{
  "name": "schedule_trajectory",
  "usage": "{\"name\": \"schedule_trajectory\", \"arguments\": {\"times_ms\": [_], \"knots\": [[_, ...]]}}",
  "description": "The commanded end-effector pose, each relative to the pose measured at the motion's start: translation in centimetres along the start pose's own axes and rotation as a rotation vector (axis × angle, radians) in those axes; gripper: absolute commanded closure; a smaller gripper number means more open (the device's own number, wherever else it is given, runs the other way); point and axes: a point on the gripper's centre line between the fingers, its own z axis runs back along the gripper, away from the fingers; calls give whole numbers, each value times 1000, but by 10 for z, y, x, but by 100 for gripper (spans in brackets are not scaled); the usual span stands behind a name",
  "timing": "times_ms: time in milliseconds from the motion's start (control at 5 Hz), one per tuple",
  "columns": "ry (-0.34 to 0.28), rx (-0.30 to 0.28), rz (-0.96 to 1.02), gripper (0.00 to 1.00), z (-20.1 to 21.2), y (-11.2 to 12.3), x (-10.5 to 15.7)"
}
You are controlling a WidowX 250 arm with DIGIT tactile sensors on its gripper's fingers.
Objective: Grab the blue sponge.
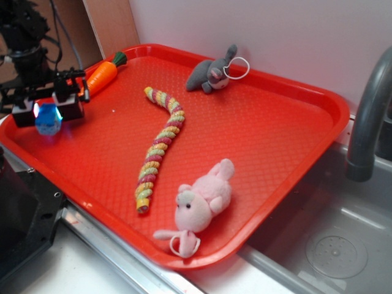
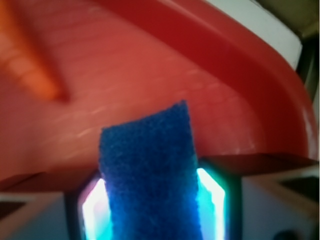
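The blue sponge (image 2: 150, 175) fills the lower middle of the wrist view, a coarse, porous foam block standing up between the jaws, which pinch it from both sides, each side lit with a pale cyan glow. In the exterior view the sponge (image 1: 48, 119) sits at the left edge of the frame, held in the gripper (image 1: 49, 110) over the left corner of the red tray (image 1: 275, 141). The tray is hard plastic with a fine pebbled surface and a raised, rounded rim. Just beside the gripper, toward the upper right, lies a smooth orange toy carrot (image 1: 101, 75) with a green top. A twisted rope toy (image 1: 159, 147) in pink, yellow and green curves down the tray's middle. A fuzzy grey plush (image 1: 211, 75) lies near the top rim; a soft pink plush (image 1: 202, 199) lies at the lower middle
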Motion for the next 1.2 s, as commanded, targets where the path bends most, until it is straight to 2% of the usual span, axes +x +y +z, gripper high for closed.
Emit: {"name": "schedule_trajectory", "arguments": {"times_ms": [0,200,400,600,800,1000], "knots": [[-94,-122,-371,100,116,-72,-24],[-127,-97,-552,100,166,-71,-42],[-58,-89,-637,100,218,-52,-49],[-31,-89,-687,100,238,-43,-63],[-60,-71,-705,100,239,-39,-66],[-99,-77,-746,100,232,-40,-67]]}}
